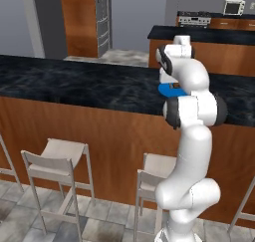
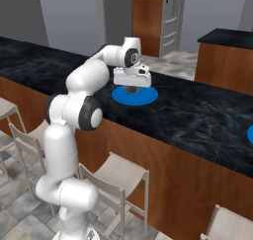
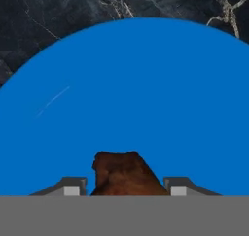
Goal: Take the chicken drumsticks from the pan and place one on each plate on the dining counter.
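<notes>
Pincer (image 3: 126, 191) first: in the hand view its two tips rise at the bottom edge, spread apart, with a drumstick (image 3: 124, 174) between them and a clear gap on each side, so I judge the jaws are letting go, not pinching. In the right base view the pincer (image 2: 132, 88) hangs at centre frame, just over the plate.

Working down by size from there. My arm (image 1: 191, 136) fills the right half of the left base view, reaching over the bench (image 1: 74, 81), the long black marbled top with the wood front that crosses the frame. On it, at centre right of that view, a sliver of the blue plate (image 1: 169, 90) peeks from behind the arm. The right base view shows the same plate (image 2: 146, 97) whole, at upper centre, with the small brown drumstick (image 2: 132, 90) sitting on it under the hand.

At the far right edge of the right base view a second blue plate (image 2: 250, 134) is cut off by the frame; I cannot tell whether anything lies on it.

My reading: one drumstick is on this plate, at or just past release. Whether the other plate has been served I cannot say.
</notes>
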Available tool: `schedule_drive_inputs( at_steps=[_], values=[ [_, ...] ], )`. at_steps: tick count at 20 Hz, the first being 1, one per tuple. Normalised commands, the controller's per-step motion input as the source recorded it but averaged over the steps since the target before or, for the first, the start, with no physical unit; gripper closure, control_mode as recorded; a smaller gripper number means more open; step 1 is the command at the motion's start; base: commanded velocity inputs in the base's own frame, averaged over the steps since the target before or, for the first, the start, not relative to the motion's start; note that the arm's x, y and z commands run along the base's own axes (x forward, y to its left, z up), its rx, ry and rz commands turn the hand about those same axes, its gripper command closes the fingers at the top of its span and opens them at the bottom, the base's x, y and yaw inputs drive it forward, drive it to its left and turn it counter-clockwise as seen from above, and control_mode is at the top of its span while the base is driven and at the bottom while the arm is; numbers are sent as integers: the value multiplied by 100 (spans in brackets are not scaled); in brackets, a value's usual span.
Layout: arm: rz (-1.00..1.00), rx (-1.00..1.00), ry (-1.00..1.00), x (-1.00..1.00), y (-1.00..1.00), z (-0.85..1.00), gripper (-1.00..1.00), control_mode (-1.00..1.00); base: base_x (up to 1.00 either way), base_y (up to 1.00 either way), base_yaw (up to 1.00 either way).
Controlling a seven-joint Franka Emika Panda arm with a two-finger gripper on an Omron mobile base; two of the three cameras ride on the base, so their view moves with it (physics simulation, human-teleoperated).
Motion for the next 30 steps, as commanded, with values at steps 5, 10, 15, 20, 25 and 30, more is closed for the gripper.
schedule_drive_inputs(
  at_steps=[5,10,15,20,25,30],
  values=[
    [-6,0,-10,-22,0,0,-100,-100,0,0,0],
    [-9,0,-19,-17,0,19,-100,-100,0,0,0],
    [-14,0,-17,-54,0,33,-100,-100,0,0,0],
    [-32,0,-9,-98,7,5,-100,-100,0,0,0],
    [-35,0,-7,-100,21,-9,-100,-100,0,0,0],
    [-33,0,-4,-100,23,-11,-100,-100,0,0,0]
  ],
)
